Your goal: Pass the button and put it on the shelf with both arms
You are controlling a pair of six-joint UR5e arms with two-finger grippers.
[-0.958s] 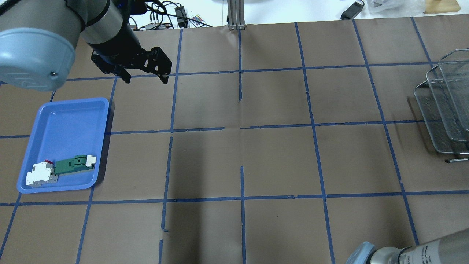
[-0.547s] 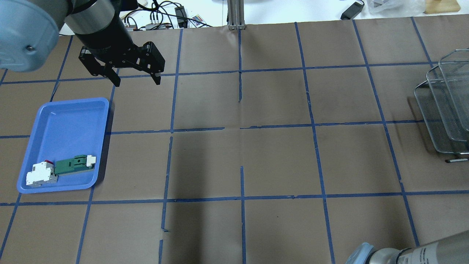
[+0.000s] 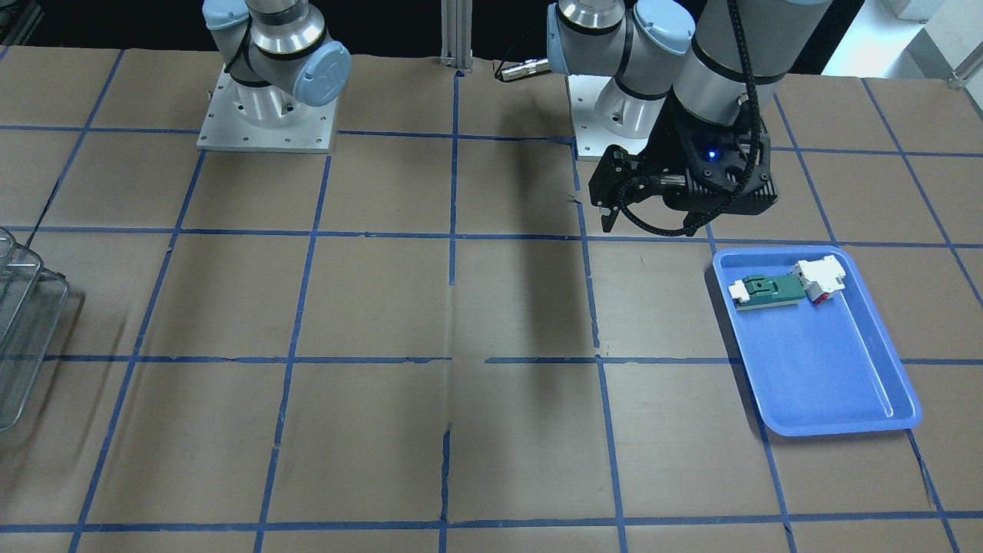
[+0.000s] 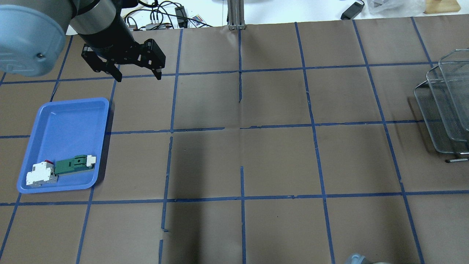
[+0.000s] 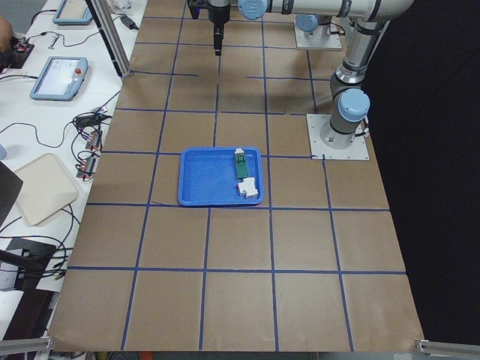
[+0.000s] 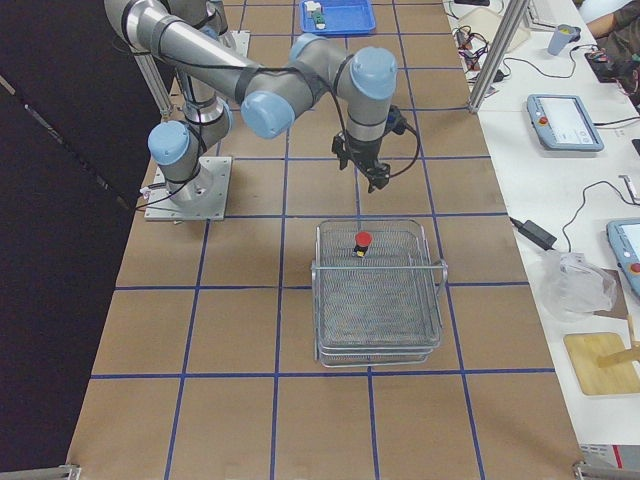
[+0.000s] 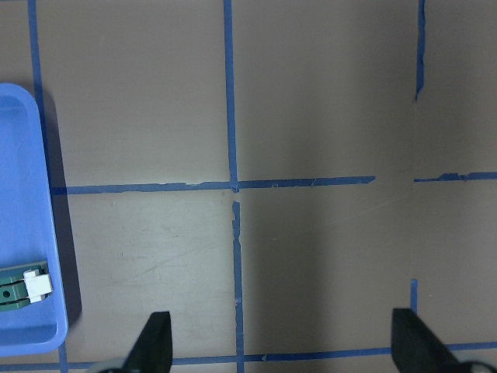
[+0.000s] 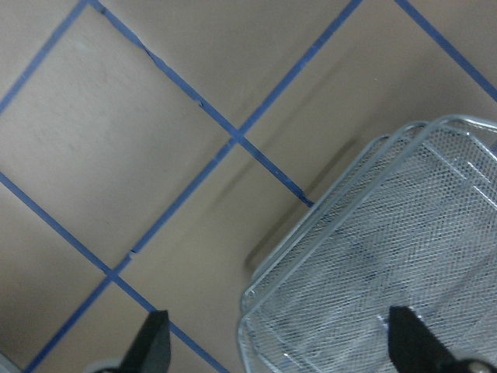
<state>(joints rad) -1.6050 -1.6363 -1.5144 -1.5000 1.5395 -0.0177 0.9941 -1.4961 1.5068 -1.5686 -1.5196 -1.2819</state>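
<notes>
The button (image 6: 362, 242) reaches me through one camera only, the right side view. Its red cap stands inside the top tier of the shelf (image 6: 380, 310), just beyond the right gripper (image 6: 365, 178) and apart from it. The body under the cap is too small for me to make out.

The overhead view cuts the shelf (image 4: 441, 110) off at the frame edge. The front view keeps only a corner of it (image 3: 23, 330). The right wrist camera covers just one corner of the mesh, ahead of its fingers (image 8: 151, 350). Those fingers are spread wide, with only table and mesh seen between them. Of the right arm (image 4: 357, 258), the overhead view gives me a sliver at the bottom edge.

The left gripper (image 4: 138, 77) hangs over bare table (image 4: 278, 157), its fingers apart and closed on nothing. The front view shows me both fingertips, one partly behind the cable.

The blue tray (image 4: 62, 121) lies to that gripper's left. The green-and-white part (image 4: 73, 165) and a white block (image 4: 41, 174) with a red bit sit at the tray's end nearest the robot. The left wrist camera clips the tray, so I see only the part's white tip and some of its green body there.
</notes>
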